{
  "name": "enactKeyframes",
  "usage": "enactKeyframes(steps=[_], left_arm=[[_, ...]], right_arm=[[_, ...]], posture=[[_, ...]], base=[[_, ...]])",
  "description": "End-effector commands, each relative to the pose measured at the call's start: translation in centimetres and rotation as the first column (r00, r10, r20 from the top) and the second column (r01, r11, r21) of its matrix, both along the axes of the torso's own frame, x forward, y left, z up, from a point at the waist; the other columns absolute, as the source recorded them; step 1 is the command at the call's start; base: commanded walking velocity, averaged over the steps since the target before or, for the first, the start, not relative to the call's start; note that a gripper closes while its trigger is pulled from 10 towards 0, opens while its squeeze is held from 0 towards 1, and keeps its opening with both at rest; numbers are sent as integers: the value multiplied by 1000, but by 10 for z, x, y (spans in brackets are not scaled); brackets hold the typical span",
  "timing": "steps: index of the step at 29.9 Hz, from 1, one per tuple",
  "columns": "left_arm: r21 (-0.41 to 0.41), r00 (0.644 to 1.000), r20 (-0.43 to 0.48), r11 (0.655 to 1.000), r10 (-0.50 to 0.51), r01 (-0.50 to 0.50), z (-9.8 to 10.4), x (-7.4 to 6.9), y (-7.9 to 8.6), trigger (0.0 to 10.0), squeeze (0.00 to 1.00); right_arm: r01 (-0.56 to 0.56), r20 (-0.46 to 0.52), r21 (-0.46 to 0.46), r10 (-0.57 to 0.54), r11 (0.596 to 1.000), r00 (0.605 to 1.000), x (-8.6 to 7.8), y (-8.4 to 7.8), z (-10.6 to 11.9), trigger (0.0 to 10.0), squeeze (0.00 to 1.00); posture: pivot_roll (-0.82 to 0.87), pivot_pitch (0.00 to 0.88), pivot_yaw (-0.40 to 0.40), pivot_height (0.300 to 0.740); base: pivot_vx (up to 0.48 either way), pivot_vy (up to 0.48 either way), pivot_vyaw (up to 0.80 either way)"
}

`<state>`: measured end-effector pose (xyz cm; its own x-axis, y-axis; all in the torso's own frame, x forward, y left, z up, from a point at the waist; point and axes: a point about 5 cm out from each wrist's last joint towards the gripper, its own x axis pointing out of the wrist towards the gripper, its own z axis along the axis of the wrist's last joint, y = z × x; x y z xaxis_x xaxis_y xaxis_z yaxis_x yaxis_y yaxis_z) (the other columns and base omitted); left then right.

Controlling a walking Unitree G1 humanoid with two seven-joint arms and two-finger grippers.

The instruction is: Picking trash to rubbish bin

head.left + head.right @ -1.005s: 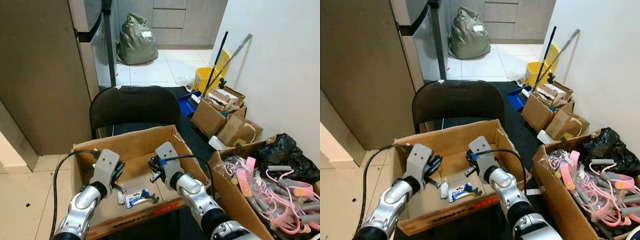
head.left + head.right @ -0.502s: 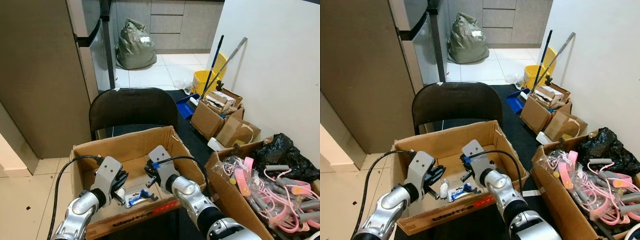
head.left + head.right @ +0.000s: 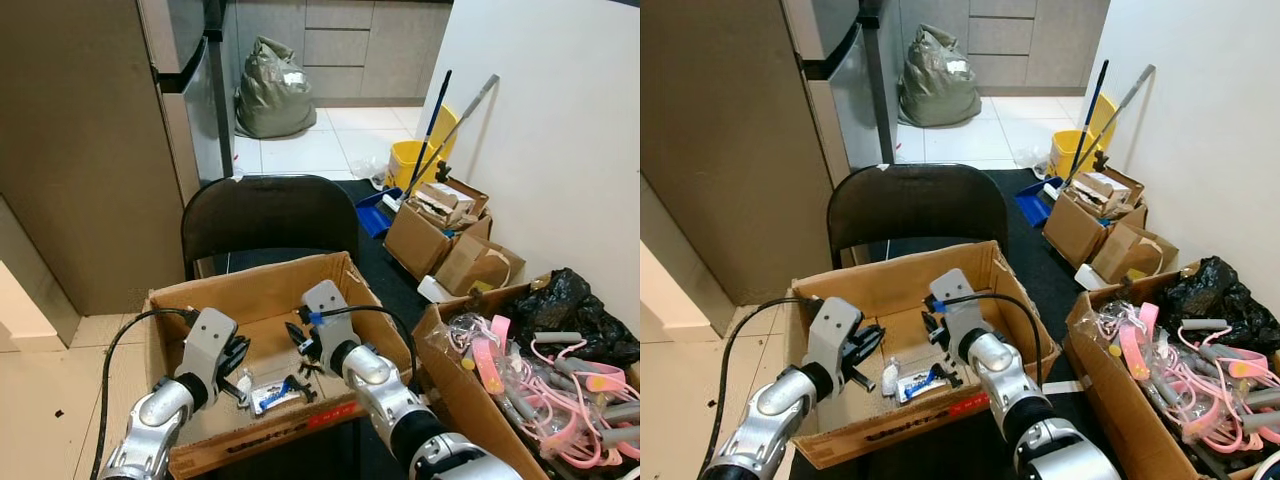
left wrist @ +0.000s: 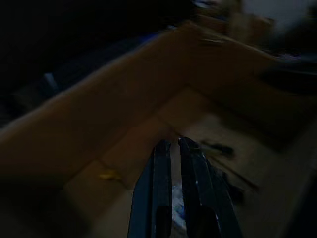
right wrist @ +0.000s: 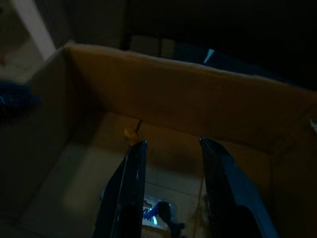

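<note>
While both arms reach into the cardboard box [image 3: 900, 275], the right gripper [image 5: 168, 198] hangs spread above the blue-and-white wrapper [image 3: 917, 382]. The left gripper [image 4: 171, 148] sits pressed together, empty.

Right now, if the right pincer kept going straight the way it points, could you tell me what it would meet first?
Most likely the far wall of the cardboard box: in the wrist view it lies ahead of the right pincer's open fingers. Depth is unclear, so the bare floor in front of it might come first.
</note>
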<state>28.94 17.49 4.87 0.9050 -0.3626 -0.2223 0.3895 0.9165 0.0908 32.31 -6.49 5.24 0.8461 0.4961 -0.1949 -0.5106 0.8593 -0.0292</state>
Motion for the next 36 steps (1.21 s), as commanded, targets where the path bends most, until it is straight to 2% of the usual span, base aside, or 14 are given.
enactKeyframes(steps=[1,3,5,8,11,12,17,27,36], left_arm=[[-29,995,-29,995,97,-98,-4,3,6,10000,0],[-36,991,-34,991,130,-131,-5,4,9,10000,0],[-14,978,-23,978,209,-209,-4,7,13,10000,0],[28,968,-7,968,250,-249,-5,8,13,10000,0],[6,974,4,974,226,-226,-4,7,3,10000,0],[6,974,4,974,226,-226,-4,7,3,10000,0],[41,985,29,985,167,-169,-1,8,-9,10000,0],[7,986,29,986,166,-166,1,11,-14,10000,0],[23,989,47,989,143,-144,4,12,-17,10000,0]], right_arm=[[52,-20,38,-51,998,998,-3,-12,-6,10000,0],[63,-23,44,-62,997,998,-3,-15,-7,10000,0],[120,-26,39,-119,992,993,-4,-27,-10,10000,0],[200,-49,34,-198,979,979,-6,-43,-16,10000,0],[252,-70,12,-250,968,966,-11,-58,-24,10000,0],[252,-70,12,-250,968,966,-11,-58,-24,10000,0],[307,-70,21,-304,952,950,-16,-73,-27,10000,0],[366,-74,35,-363,930,929,-18,-81,-29,10000,0],[390,-80,35,-386,920,919,-19,-85,-29,10000,0]], posture=[[86,49,-11,740],[86,48,-11,740],[85,47,-11,740],[79,46,-11,740],[76,47,-8,740],[76,47,-8,740],[73,50,-5,740],[71,53,-2,740],[69,51,-3,740]], base=[[0,0,0],[0,0,0],[0,0,0],[0,0,-440],[0,0,-800],[0,0,-800],[0,0,-800],[0,0,-800],[0,0,-800]])
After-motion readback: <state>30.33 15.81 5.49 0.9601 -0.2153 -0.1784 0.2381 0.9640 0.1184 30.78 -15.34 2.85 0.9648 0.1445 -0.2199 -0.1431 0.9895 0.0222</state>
